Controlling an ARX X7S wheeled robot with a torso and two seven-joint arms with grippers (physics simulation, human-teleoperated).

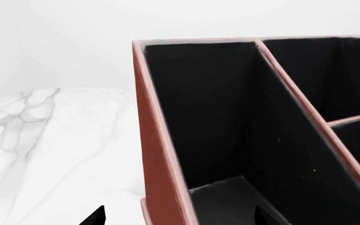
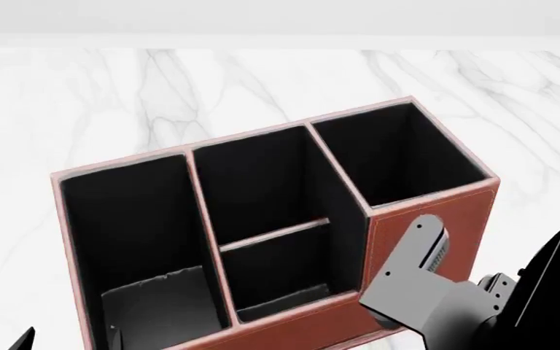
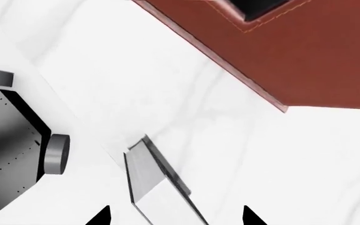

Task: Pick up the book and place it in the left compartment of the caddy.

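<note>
Book [image 2: 158, 310] sits outside the caddy [image 2: 426, 219], by my right gripper; in my head view I see only the bare dark grey floor in the left compartment, though the view is poor. My left gripper [image 1: 178, 216] hangs right above that compartment, its two black fingertips [image 1: 94, 216] spread either side of the caddy's outer wall with nothing between them. The bare dark grey floor lies directly below it. My right gripper [image 3: 175, 216] hovers over the marble table [image 3: 305, 164], just outside the caddy's right end wall, fingertips parted and empty. A grey arm link [image 2: 411, 288] crosses in front of the caddy's front corner.
</note>
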